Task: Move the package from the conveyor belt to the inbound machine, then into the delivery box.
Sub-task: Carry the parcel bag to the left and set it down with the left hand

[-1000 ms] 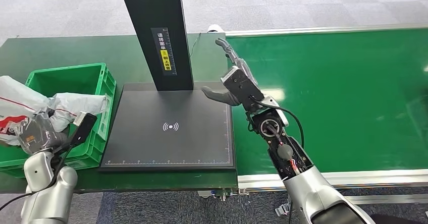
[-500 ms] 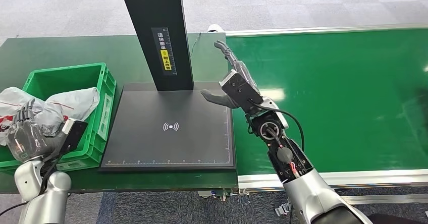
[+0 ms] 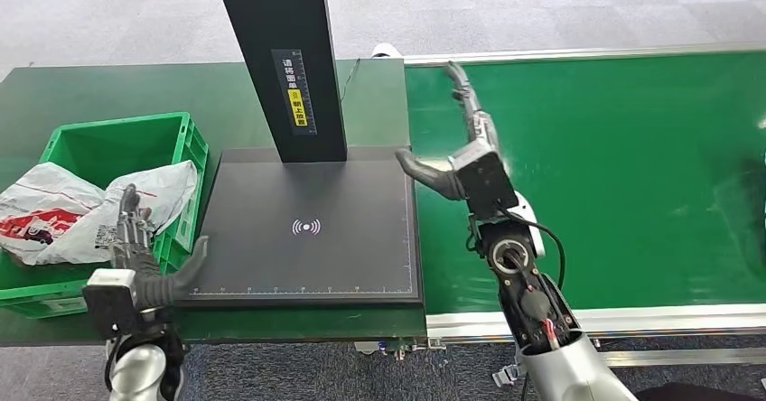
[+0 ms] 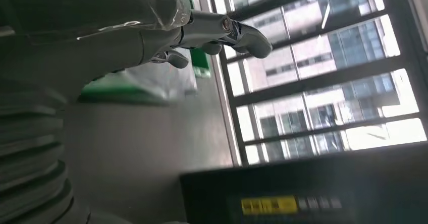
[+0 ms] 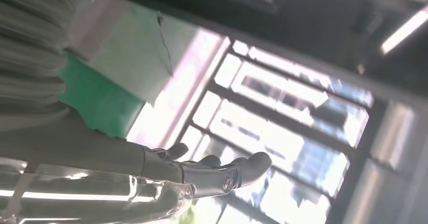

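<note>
Grey carpet [image 3: 542, 8] runs behind a dark green table [image 3: 108, 94] that carries the whole set-up. On it, the package [image 3: 81, 211], a crumpled white and grey bag with red print, lies in the green delivery box [image 3: 181, 148], short of the box's near wall and spilling past its outer side. It sits just ahead of the left hand [image 3: 135, 256], which holds nothing: the fingers stand straight up and apart, the thumb sticking out toward the scanner plate. In the left wrist view the same hand [image 4: 151, 27] has its fingers extended, with the pale bag and green box blurred beyond them.

Just inward of the left hand's thumb is the inbound machine [image 3: 307, 225], a flat black plate with a wireless mark at its centre; its black post [image 3: 280, 58] rises at the far edge, bearing a yellow label. The box's side wall stands between the left hand and the plate's far corner.

The right hand [image 3: 461, 139] hovers at the plate's far right corner, over the edge of the green conveyor belt [image 3: 614, 166], fingers stretched forward and apart, thumb pointing back toward the post, gripping nothing. The right wrist view shows that hand [image 5: 202, 173] with extended fingers against bright windows.
</note>
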Robot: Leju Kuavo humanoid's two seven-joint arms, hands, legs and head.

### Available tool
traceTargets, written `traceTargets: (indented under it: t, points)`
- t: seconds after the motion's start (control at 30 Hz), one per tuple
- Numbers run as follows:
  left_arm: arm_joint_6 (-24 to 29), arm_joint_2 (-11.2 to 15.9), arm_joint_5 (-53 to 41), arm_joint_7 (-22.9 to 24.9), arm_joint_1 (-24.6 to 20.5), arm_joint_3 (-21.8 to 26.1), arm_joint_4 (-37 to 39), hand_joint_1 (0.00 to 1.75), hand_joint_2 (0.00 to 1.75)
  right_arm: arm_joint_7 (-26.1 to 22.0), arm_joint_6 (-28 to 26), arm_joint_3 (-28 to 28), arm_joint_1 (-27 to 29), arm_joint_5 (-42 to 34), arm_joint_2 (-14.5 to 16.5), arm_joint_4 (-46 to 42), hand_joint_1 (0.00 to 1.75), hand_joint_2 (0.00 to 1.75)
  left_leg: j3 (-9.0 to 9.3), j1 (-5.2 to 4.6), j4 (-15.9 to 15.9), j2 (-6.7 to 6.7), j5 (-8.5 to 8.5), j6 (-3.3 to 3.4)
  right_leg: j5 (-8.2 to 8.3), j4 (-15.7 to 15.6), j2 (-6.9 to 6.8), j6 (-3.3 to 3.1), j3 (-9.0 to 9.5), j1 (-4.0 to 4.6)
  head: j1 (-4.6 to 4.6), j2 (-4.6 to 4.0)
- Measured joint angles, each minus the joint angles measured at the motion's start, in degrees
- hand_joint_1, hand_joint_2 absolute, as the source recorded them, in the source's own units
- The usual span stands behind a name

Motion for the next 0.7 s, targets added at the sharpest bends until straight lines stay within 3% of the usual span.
traceTargets:
  t: [0.13,0.3,0.53,0.7]
  points:
    - [-0.51,-0.78,1.74,-0.05,2.45,-3.91,-3.15,0.00,1.75,-0.14,-2.37,-0.91,5.18,0.39,-0.90,-8.59,0.00,0.00,0.00,0.02,-0.02,0.08,-0.11,-0.01,-0.04,-0.01,0.03,0.01,-0.02,0.01,-0.04,0.00]
    - [-1.00,-1.07,2.88,0.19,3.40,-5.63,-4.95,0.00,1.75,-0.18,-3.09,-1.31,7.40,0.78,-1.54,-13.17,0.00,0.00,0.05,0.03,-0.04,0.08,-0.09,-0.02,-0.06,0.00,0.03,0.01,0.03,0.03,-0.03,0.00]
    - [-9.32,-2.08,8.29,2.98,6.61,-8.29,-6.20,0.00,1.75,-4.71,-10.43,-0.59,15.46,4.61,-1.55,-22.76,0.00,0.00,0.06,0.01,-0.02,-0.02,-0.18,0.00,-0.15,-0.01,0.00,0.10,0.08,0.00,-0.02,0.00]
    - [-5.88,-3.28,3.61,2.84,5.99,-12.32,-4.04,0.00,1.75,-9.19,-15.72,2.28,20.60,5.24,-1.16,-29.42,0.00,0.00,0.06,0.01,-0.03,-0.10,-0.22,0.00,-0.22,-0.02,-0.04,0.10,0.09,0.00,-0.02,0.00]
